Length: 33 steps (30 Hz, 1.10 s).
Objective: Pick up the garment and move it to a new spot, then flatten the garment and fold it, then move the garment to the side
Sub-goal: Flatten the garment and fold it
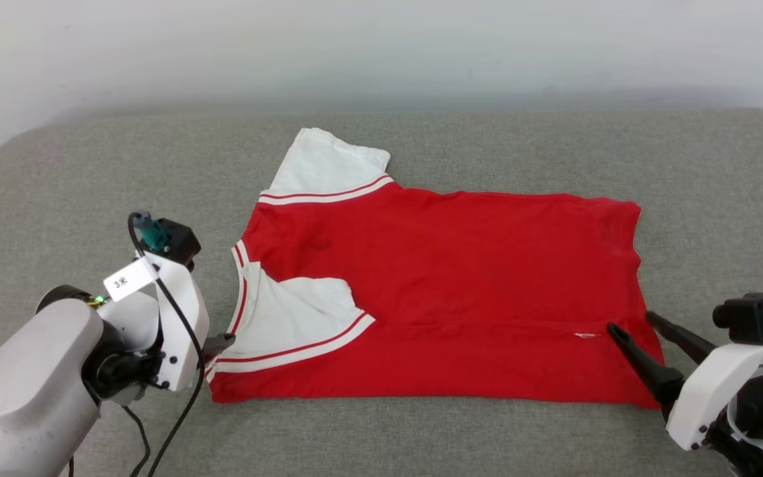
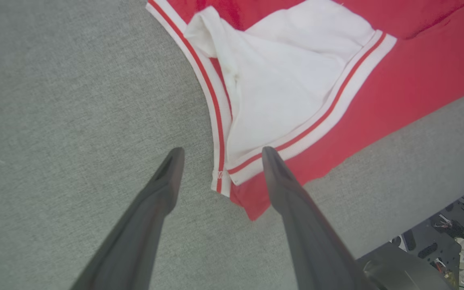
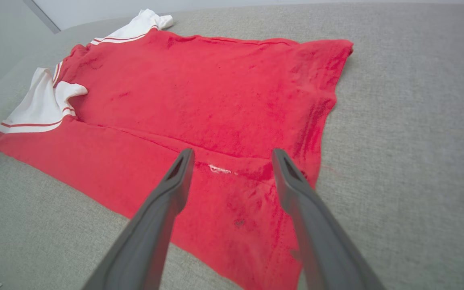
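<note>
— Red, white-sleeved garment (image 1: pixel 461 265) with striped trim, flat on grey padding (image 1: pixel 421 430), near edge folded over.
— Jaws?
— Both pairs spread wide, holding nothing. Head view adds the far sleeve (image 1: pixel 328 162); left wrist view, the collar corner (image 2: pixel 220 177).

A big grey cushion (image 1: pixel 487 146) lies flat and wide (it looks like the seat of a sofa, but I cannot tell for sure). Its cover is a rough woven cloth, the same grey all over. The far left corner (image 1: pixel 17 142) of the cushion is round and soft. Right behind the cushion stands a plain pale wall (image 1: pixel 381 46). Where the wall meets the back of the cushion lies a soft dim shadow (image 1: pixel 381 99). The light on the cushion is gentle and even. Past that round corner, a thin dark line (image 3: pixel 42 17) slants across the wall.
</note>
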Motion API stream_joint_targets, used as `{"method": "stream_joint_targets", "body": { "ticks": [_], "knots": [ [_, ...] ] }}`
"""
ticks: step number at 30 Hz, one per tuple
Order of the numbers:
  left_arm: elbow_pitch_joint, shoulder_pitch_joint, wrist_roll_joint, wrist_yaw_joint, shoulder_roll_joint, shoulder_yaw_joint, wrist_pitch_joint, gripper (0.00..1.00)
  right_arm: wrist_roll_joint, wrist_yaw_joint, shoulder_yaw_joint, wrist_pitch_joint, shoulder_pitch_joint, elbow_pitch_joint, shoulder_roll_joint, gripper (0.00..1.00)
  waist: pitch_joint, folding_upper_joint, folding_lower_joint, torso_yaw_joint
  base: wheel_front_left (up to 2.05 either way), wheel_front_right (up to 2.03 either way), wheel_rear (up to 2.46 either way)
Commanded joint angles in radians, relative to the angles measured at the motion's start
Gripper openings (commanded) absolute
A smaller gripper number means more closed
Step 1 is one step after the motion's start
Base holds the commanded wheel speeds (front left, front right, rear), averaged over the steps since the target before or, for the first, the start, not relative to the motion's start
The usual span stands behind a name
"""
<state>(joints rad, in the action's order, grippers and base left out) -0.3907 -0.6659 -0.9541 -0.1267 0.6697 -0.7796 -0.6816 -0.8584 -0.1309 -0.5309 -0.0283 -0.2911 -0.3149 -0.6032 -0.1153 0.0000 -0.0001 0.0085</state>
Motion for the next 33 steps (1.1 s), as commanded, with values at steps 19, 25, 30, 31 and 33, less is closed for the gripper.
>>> {"method": "stream_joint_targets", "body": {
  "ticks": [19,25,30,31,33],
  "knots": [
    [-0.115,0.099,-0.005,-0.002,-0.021,-0.115,-0.054,0.00,0.049,0.000,0.062,-0.066,-0.002,0.045,0.048,1.00,-0.056,0.0000,0.0001,-0.044,0.00,0.00,0.00],
    [-0.101,0.103,-0.011,0.000,0.004,-0.110,0.023,0.00,0.074,0.001,0.093,-0.091,-0.018,0.080,0.001,1.00,-0.026,0.0000,0.0001,-0.043,0.00,0.00,0.00],
    [-0.055,0.090,-0.006,-0.001,0.026,-0.092,0.079,0.00,0.095,0.000,0.127,-0.137,-0.036,0.118,-0.058,1.00,-0.007,0.0000,0.0001,-0.038,0.00,0.00,0.00],
    [-0.041,0.089,-0.005,-0.001,0.031,-0.088,0.091,0.00,0.098,0.001,0.136,-0.160,-0.042,0.132,-0.076,1.00,-0.003,0.0000,0.0001,-0.037,0.00,0.00,0.00],
    [-0.014,0.089,-0.001,-0.001,0.040,-0.082,0.109,0.00,0.100,0.000,0.148,-0.219,-0.046,0.155,-0.108,1.00,0.002,0.0000,0.0001,-0.034,0.00,0.00,0.00]
  ]
}}
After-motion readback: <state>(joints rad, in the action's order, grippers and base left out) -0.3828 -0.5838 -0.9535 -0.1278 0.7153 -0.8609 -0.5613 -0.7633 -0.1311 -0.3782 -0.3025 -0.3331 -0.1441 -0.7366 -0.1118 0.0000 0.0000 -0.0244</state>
